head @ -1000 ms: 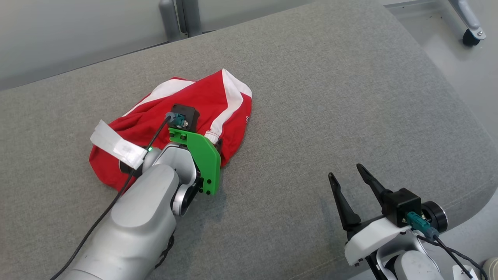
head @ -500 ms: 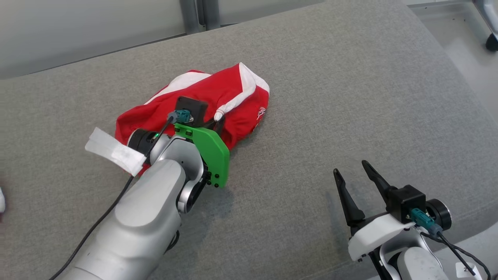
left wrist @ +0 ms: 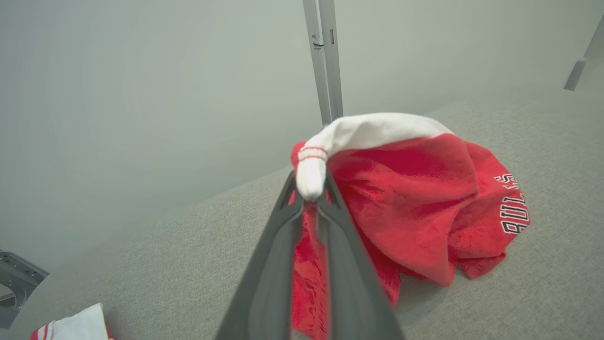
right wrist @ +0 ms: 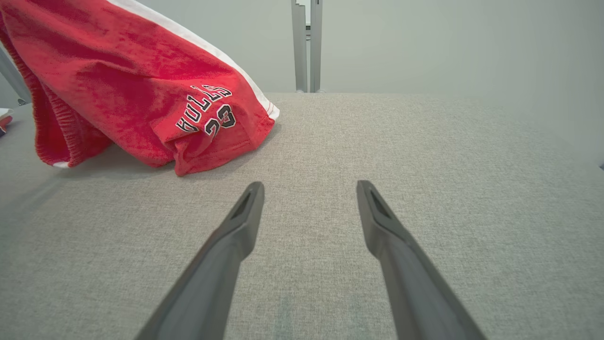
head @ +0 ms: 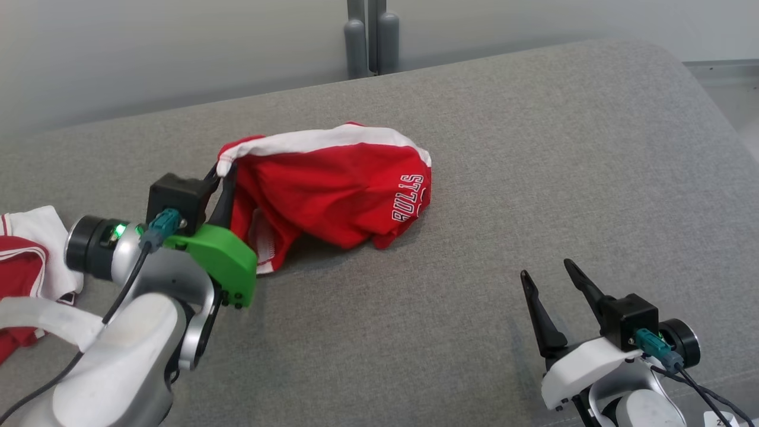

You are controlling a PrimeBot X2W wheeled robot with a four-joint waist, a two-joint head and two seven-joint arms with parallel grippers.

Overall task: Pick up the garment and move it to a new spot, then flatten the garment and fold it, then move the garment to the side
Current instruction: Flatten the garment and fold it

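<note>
The garment (head: 332,196), red shorts with a white band (head: 332,137) along the top edge and "BULLS" lettering (head: 409,198), is a little toward 11 o'clock from the middle of the head view. It is half raised. One bunched, white-trimmed corner at its 9 o'clock end is held up off the grey fabric surface (head: 533,178), and the cloth drapes down from there. The lettered end at 3 o'clock rests on the surface.

The left jaws are clamped on that raised corner. In the left wrist view the two dark fingers (left wrist: 273,264) run almost together, with the white trim pinched between their tips and red cloth hanging in the gap below. A green bracket (head: 219,255) sits on the left wrist just behind them.

The right jaws stand wide apart at 4 o'clock in the head view, well clear of the garment, fingers (right wrist: 236,236) low over bare surface.

A second red-and-white piece of clothing (head: 29,249) lies at the 9 o'clock edge. Two grey posts (head: 367,41) rise behind the surface at 12 o'clock.
</note>
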